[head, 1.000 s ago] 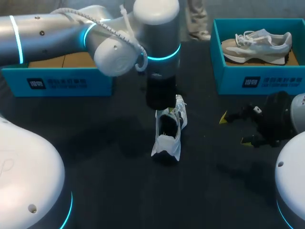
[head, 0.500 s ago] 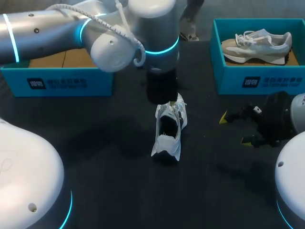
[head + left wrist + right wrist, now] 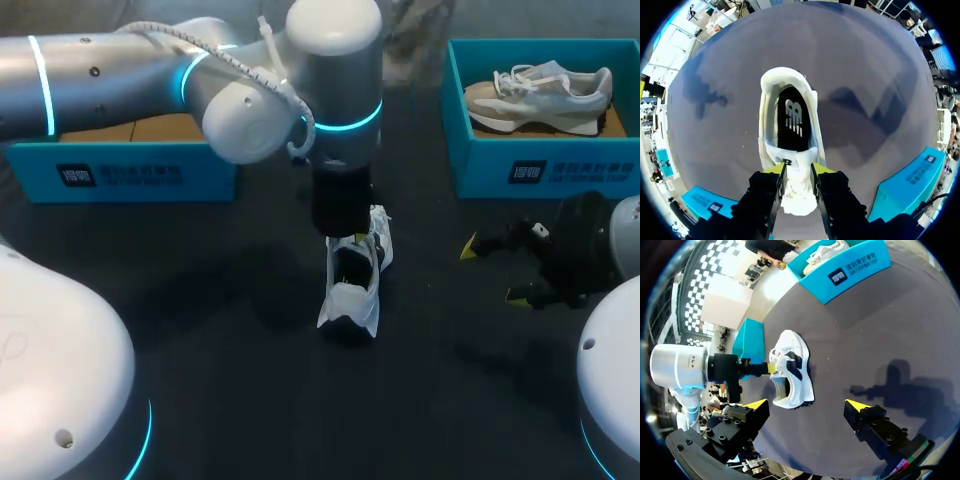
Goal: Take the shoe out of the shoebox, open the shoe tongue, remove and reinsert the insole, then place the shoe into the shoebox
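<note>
Mid-table, the left gripper (image 3: 798,172) pinches the tongue (image 3: 799,195) of the white sneaker (image 3: 352,285), apparently the tongue-opening step; the right gripper (image 3: 492,270) hangs spread wide, the black insole (image 3: 792,120) likely next to be drawn out

A dark table (image 3: 250,400) fills the head view, its top matte, near black and unpatterned. The light on it is soft and even, and the shadows are blurred. A faint shadow (image 3: 265,295) lies at 8 o'clock from the middle and another (image 3: 480,360) at 4 o'clock. In the left wrist view the tabletop reads as grey-violet, paler toward 12 o'clock. It carries a ragged dark shadow (image 3: 705,95) at 10 o'clock and a broad, angular one (image 3: 860,115) at 3 o'clock. In the right wrist view the top is a smooth grey-violet, with a blocky, sharper-edged shadow (image 3: 895,382) at 3 o'clock.
</note>
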